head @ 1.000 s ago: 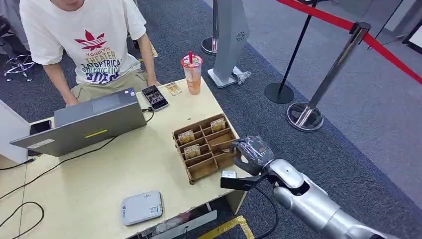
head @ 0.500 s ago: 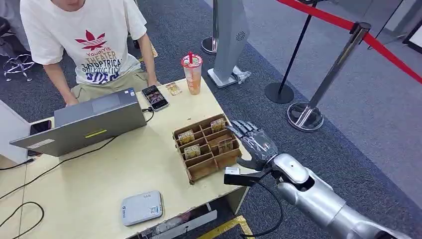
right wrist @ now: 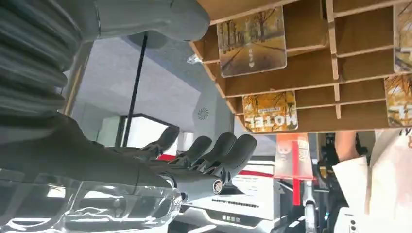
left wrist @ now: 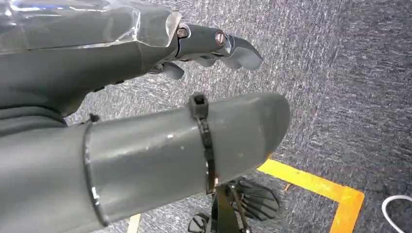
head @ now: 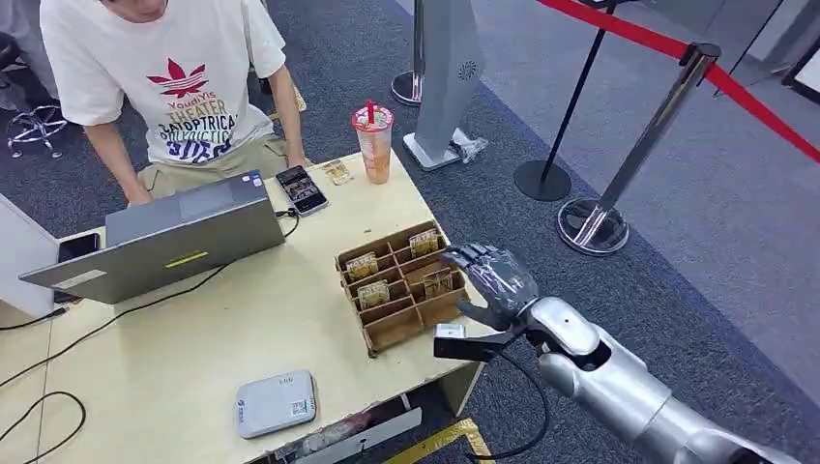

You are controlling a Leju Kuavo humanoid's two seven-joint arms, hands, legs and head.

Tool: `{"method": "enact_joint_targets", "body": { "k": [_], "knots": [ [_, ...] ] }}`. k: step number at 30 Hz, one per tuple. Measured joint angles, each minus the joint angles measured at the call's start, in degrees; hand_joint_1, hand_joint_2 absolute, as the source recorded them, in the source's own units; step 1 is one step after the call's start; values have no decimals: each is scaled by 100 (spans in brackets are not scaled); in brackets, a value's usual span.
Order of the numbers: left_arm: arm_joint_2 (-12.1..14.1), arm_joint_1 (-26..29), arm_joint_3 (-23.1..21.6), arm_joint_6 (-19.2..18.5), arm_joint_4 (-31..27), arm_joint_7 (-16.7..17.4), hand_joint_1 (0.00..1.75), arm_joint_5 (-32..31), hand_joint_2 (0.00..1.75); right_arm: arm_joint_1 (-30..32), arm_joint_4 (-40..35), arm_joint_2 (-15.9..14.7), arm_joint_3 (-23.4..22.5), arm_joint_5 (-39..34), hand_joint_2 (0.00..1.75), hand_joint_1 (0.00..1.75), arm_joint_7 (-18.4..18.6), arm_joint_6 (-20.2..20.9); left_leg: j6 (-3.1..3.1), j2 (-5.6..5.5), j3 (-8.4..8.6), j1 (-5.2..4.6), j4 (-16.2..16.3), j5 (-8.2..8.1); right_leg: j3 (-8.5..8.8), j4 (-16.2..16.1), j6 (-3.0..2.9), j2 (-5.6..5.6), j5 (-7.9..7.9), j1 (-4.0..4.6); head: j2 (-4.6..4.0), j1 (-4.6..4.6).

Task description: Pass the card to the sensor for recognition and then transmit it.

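A wooden card organizer [head: 407,325] sits on the table's right side with several yellow hotel cards standing in its slots, such as one at the far right [head: 424,242] and one in the right-hand slot [head: 438,282]. My right hand [head: 492,275] hovers just right of the organizer, fingers spread, holding nothing. In the right wrist view its fingers [right wrist: 206,151] stretch out beside two cards [right wrist: 252,41] [right wrist: 270,111]. The white-grey sensor box [head: 276,402] lies near the table's front edge. My left hand [left wrist: 145,145] hangs over carpet, holding nothing.
A person in a white shirt [head: 174,87] sits at the far side behind an open laptop [head: 174,242]. A phone [head: 302,188], a small card [head: 337,172] and an orange drink cup [head: 373,143] stand at the back. Stanchions with red rope [head: 638,145] stand on the right.
My right hand has uncurled from over the organizer's right-hand slot and drawn back to the right. A card that it covered now shows standing in that slot.
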Motion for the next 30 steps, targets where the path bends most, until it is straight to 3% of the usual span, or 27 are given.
{"method": "enact_joint_targets", "body": {
  "k": [14, 22, 30],
  "knots": [
    [9, -19, -13, -52, 0, -13, 0, -122, 0, -648, 514, 50, 393, -288, 175, 63, -188, 98, 0, -1, 0, 0, 0, 1, 0, 0, 0, -3, 0, 0, 0, 0],
    [15, -19, -17, -57, 0, -11, 0, -140, 0, -792, 791, 109, 551, -376, 175, 93, -216, 85, 0, -1, -1, 0, 0, 0, 0, 0, 0, -3, 0, 0, 0, 0],
    [59, -15, -18, -61, 2, 42, 0, -138, 0, -868, 966, 168, 638, -385, 175, 91, -216, 74, 0, -2, -1, 0, 0, 1, 0, 1, 0, -3, 0, 0, 0, 0]
  ]
}}
